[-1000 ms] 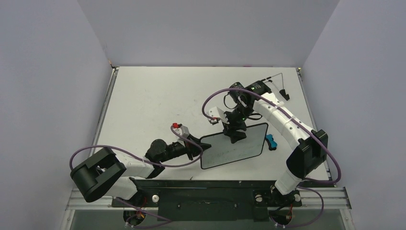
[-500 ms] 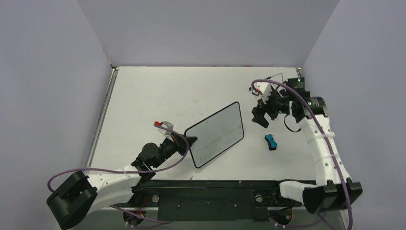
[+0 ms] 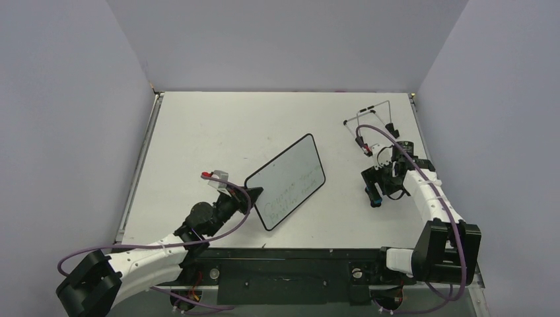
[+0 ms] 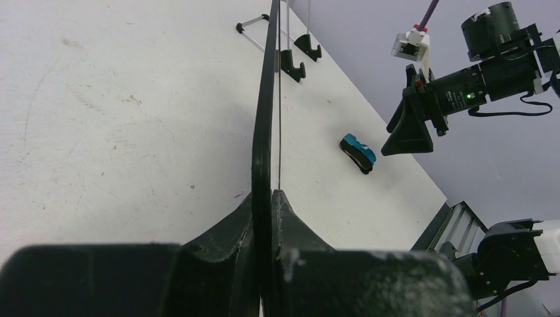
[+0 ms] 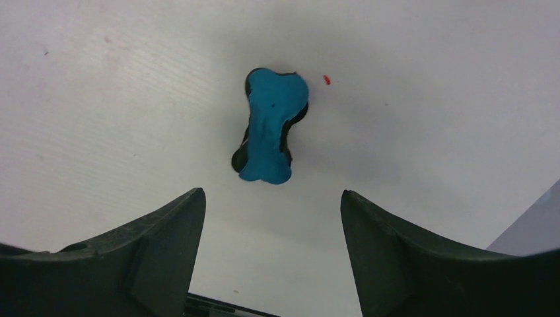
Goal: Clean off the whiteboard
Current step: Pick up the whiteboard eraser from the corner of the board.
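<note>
The whiteboard is white with a thin black rim and faint green handwriting, and sits tilted near the table's middle. My left gripper is shut on its lower left corner. The left wrist view shows the whiteboard edge-on, pinched between the left gripper's fingers. A small blue bone-shaped eraser lies on the table just ahead of my right gripper, whose jaws stand open and empty. From above, the right gripper hovers over the eraser, to the right of the board.
A thin wire stand with black feet stands at the back right, behind the right arm; the left wrist view shows the stand beyond the board. The table's right edge runs close to the right arm.
The left arm drew the whiteboard leftward and turned it. The right gripper left the board, swung right, came down over the eraser, and its jaws opened.
</note>
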You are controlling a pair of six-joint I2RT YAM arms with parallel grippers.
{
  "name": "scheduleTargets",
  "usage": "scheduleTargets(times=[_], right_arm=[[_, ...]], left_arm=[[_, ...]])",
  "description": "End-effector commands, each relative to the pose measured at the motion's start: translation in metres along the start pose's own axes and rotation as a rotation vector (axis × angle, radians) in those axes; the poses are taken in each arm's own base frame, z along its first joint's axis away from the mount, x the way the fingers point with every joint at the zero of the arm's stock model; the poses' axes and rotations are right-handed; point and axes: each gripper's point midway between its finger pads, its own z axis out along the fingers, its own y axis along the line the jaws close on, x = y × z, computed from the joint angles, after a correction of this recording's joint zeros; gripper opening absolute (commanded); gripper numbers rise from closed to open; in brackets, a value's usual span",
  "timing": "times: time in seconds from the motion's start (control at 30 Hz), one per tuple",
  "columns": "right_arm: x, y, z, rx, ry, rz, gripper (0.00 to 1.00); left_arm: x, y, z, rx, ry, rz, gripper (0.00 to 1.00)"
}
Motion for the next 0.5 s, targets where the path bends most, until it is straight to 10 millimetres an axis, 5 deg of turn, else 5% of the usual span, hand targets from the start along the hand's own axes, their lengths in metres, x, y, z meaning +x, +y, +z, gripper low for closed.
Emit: scheduleTargets(times=[0.0, 0.23, 0.47], right_arm=[[-0.019, -0.038, 0.01, 0.159, -0.014, 0.061, 0.69], [-0.017, -0.034, 0.044, 0.06, 0.068, 0.092, 0.56], [-0.009, -0.025, 0.053, 0.008, 0.119, 0.093, 0.53]], left_arm=[[-0.004, 0.002, 0.001, 0.0, -0.03, 0.012, 0.0], [-0.004, -0.001, 0.0, 0.02, -0.036, 0.01, 0.0], [-0.006, -0.003, -0.001, 0.032, -0.043, 0.013, 0.0]])
